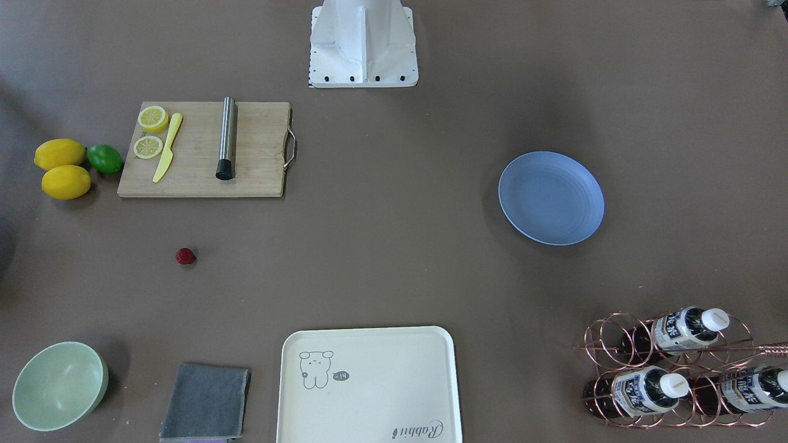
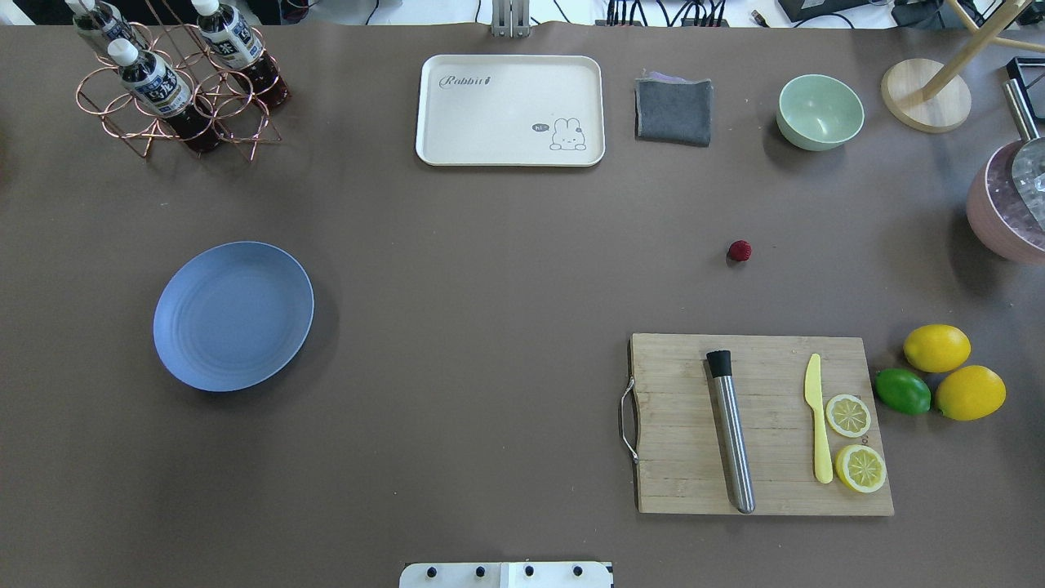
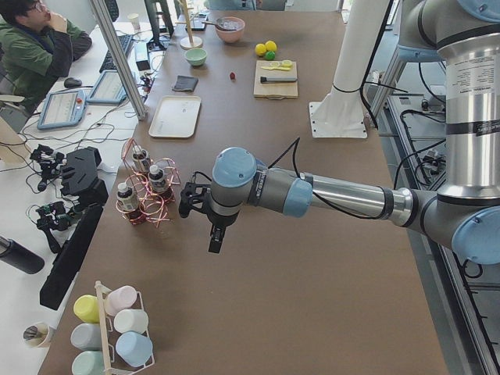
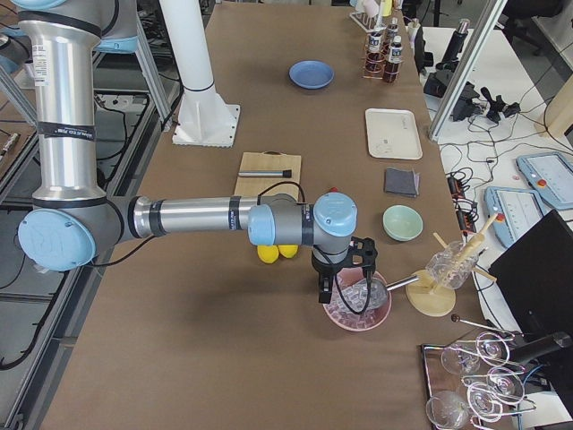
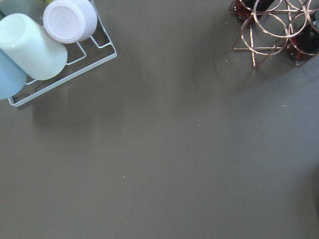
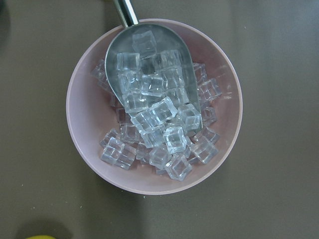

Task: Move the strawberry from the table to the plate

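The strawberry (image 2: pixel 740 251) lies alone on the bare brown table (image 2: pixel 490 286), in the right half of the overhead view. It is above the top edge of the wooden cutting board (image 2: pixel 759 425) and below the folded grey cloth (image 2: pixel 673 110) and the pale green bowl (image 2: pixel 820 112). In the front-facing view it sits at lower left, touching nothing. The blue plate (image 2: pixel 233 315) is well apart from it, in the left half of the overhead view, with nothing on it.

Neither set of fingers is near the berry. In the left side view the left gripper (image 3: pixel 191 203) hangs over bare table at the middle of the frame, just beside the copper bottle rack (image 3: pixel 144 191). The strawberry there is only a small red dot near the top edge. The left wrist view looks down on plain table, with the bottle rack at upper right and a white rack of cups (image 5: pixel 55 35) at upper left. In the right side view the right gripper (image 4: pixel 356 264) points down over a pink bowl (image 6: pixel 79 124) at lower centre. The right wrist view shows that bowl full of ice cubes, with a metal scoop (image 6: pixel 149 55) lying in them.

Each gripper shows only in a side view, and its fingers are wide open.

On the board lie a steel rod, a yellow knife and two lemon slices. Two lemons (image 2: pixel 936 348) and a lime (image 2: pixel 902 391) sit just right of it.
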